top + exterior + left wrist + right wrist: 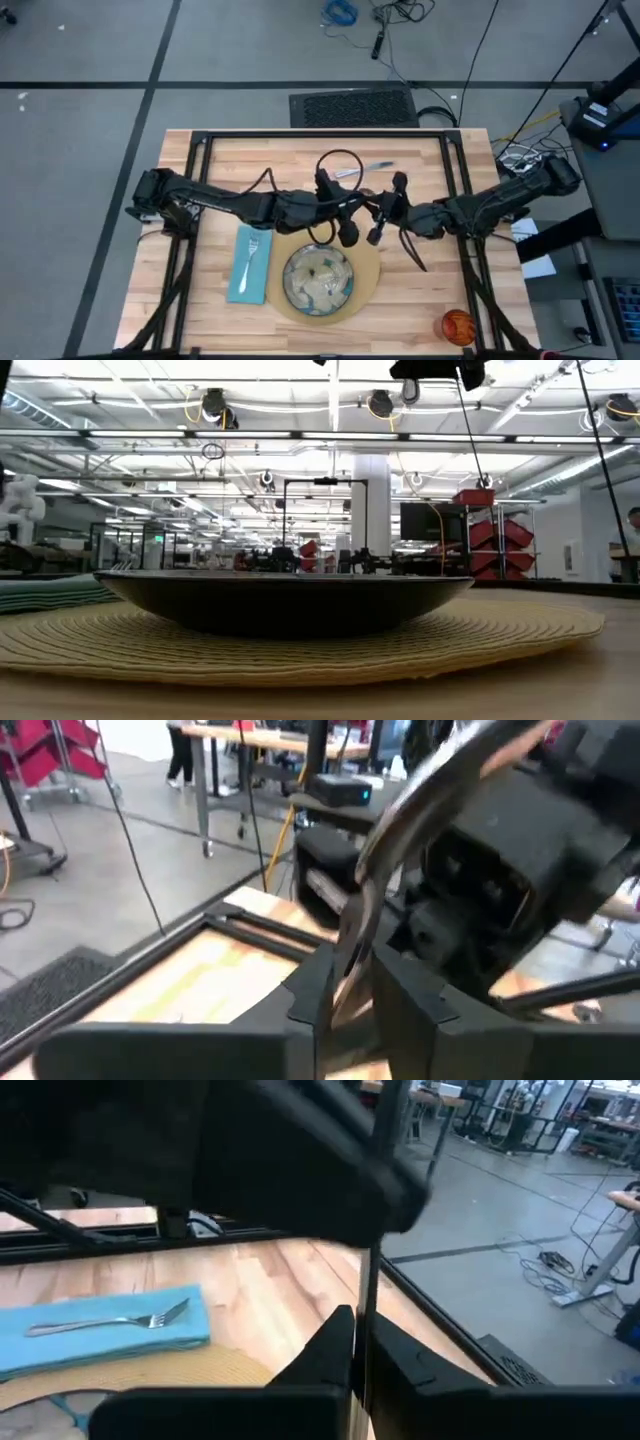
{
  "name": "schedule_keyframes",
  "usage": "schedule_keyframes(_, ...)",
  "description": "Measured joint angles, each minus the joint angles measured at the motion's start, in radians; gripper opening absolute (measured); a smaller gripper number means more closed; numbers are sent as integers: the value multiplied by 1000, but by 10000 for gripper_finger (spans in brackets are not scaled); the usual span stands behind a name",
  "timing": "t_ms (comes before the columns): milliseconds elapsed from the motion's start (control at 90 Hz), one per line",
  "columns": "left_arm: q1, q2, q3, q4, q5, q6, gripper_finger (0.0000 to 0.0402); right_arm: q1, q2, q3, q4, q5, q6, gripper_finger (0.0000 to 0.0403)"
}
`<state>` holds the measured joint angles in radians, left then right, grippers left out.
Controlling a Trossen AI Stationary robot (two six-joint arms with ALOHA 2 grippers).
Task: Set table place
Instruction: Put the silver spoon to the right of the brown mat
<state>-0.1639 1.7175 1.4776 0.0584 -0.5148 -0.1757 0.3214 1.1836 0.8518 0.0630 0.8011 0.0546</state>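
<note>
**Silver utensil held between both grippers above the mat**

Silver shows between my two grippers just above the middle of the high view, where both arms meet over the far edge of the placemat (370, 270). The left gripper (348, 995) has its fingers closed on a silver utensil (362, 910). It rises at a tilt towards the upper right of the left wrist view, and it is the spoon. The right gripper (362, 1345) is closed too, on a thin strip seen edge-on in its own view. From overhead the two grippers sit just beside each other.

On the table (420, 300), the dish (318, 278) sits in the middle of the placemat, in the lower centre of the frame. The blue napkin (243, 285) lies just left of the mat with the fork (252, 255) resting on it. The orange cup (457, 325) stands well apart in the lower right corner. Another silver piece (362, 170) lies on the bare wood in the upper centre, beyond the grippers.
</note>
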Motion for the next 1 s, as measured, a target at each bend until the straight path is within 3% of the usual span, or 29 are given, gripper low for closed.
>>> schedule_keyframes(233, 0, -64, 0, -244, -9, 31, 99, 1, -71, 4, -121, 59, 34, 0)
schedule_keyframes(411, -1, -126, 1, -611, -18, -66, 100, 1, -183, 4, -368, 50, 224, 0)
schedule_keyframes(533, -13, -146, 1, -901, -17, -179, 100, 1, -263, 4, -565, -13, 409, 0)
schedule_keyframes(644, -27, -139, -1, -1135, -16, -335, 100, 1, -314, 4, -715, -112, 578, 0)
schedule_keyframes(733, -29, -116, -19, -1163, -16, -452, 100, 1, -329, 4, -810, -217, 722, 0)
schedule_keyframes(889, -27, -54, -40, -1187, 37, -301, 100, 4, -315, 4, -879, -479, 948, 0)
schedule_keyframes(1000, -33, -61, -54, -1270, 4, -306, 100, 30, -302, 4, -877, -632, 1101, 0)
